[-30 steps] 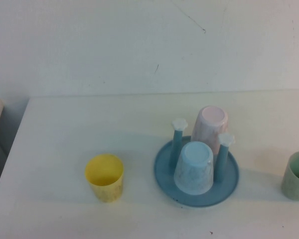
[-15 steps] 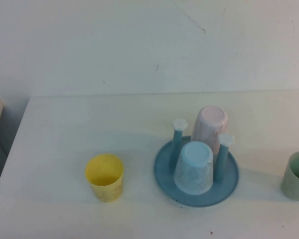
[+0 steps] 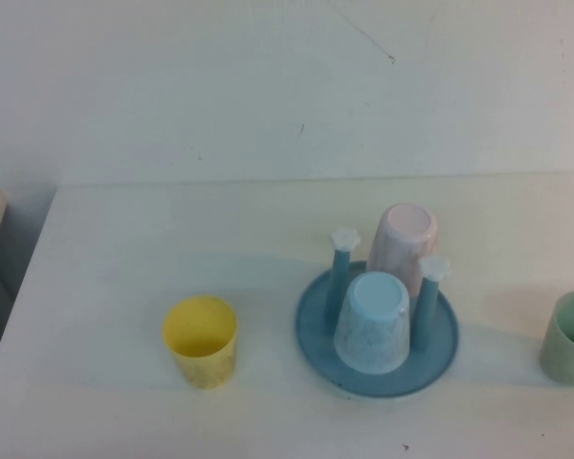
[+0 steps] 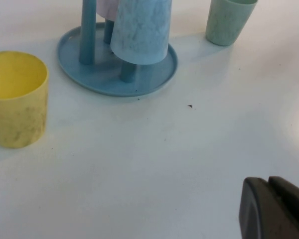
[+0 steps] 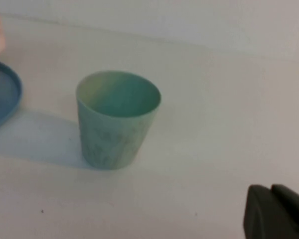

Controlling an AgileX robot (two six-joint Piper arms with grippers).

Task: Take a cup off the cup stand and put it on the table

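The mint-green cup [image 3: 569, 338] stands upright, mouth up, on the white table [image 3: 172, 239] at the far right, apart from the cup stand [image 3: 316, 335]. It also shows in the left wrist view [image 4: 229, 20] and the right wrist view [image 5: 117, 119]. The blue stand holds an upside-down light blue cup [image 3: 373, 320] and an upside-down pink cup [image 3: 402, 244] on pegs; two white-capped pegs stand bare. Neither gripper shows in the high view. My left gripper [image 4: 268, 183] is shut and empty over bare table, near the robot's side of the stand. My right gripper [image 5: 270, 191] is shut and empty, short of the mint-green cup.
A yellow cup [image 3: 201, 339] stands upright on the table left of the stand; it also shows in the left wrist view [image 4: 15, 99]. The stand's rim [image 5: 2, 94] shows beside the mint-green cup. A white wall rises behind the table. The table's left edge [image 3: 24, 277] drops off.
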